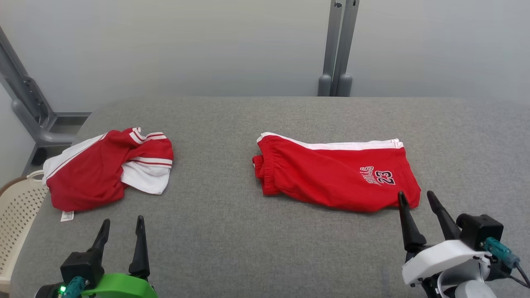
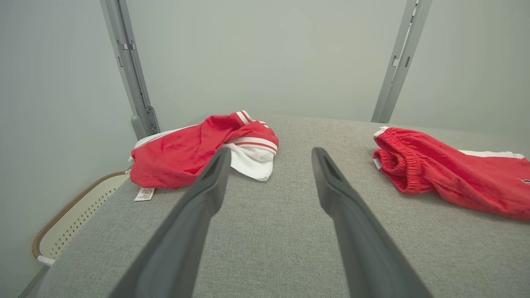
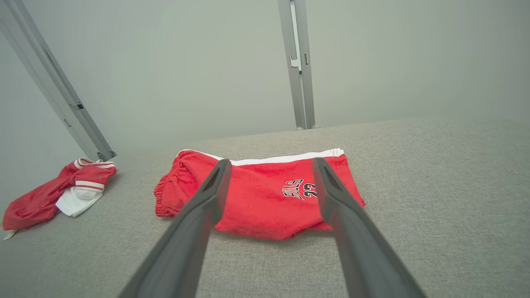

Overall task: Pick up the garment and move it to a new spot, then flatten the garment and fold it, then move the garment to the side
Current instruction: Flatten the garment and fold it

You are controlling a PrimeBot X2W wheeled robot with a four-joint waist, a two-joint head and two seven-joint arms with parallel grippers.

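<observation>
A: Found the shorts [image 1: 335, 174]?

B: Yes. Lying folded on the table [image 1: 232, 248], right of centre, waistband to the left, near hem close ahead of the right gripper [image 1: 415, 193]. Seems to need only the move to the side.

A: Gripping anything?

B: Nothing. Spread wide and empty on the right gripper, same on the left gripper [image 1: 123, 219], low over the near edge and only the left one well apart from the shorts.

A: Risks from here?

B: Several. Could peel the fold open by pinching just the top layer. Could let the far end droop and unfold by lifting with one gripper alone. Could bunch the cloth against the grey cover by dragging instead of lifting.

A: And to the left?

B: Mind the crumpled garment [image 1: 107, 167], same red and white, sitting at the left edge beside the basket [image 1: 16, 215]. Easy to mistake for the target, or to nudge over the edge with a wide sweep.

A: Any writing?

B: A black number [image 1: 385, 177] on the shorts, "23", outlined white, with a slanted word beside it. Probably "BULLS", going by the right wrist view, though not certain. Also a small white tag [image 1: 67, 215] poking out under the crumpled garment: printed, but too small to read. No brand mark spotted elsewhere.
</observation>
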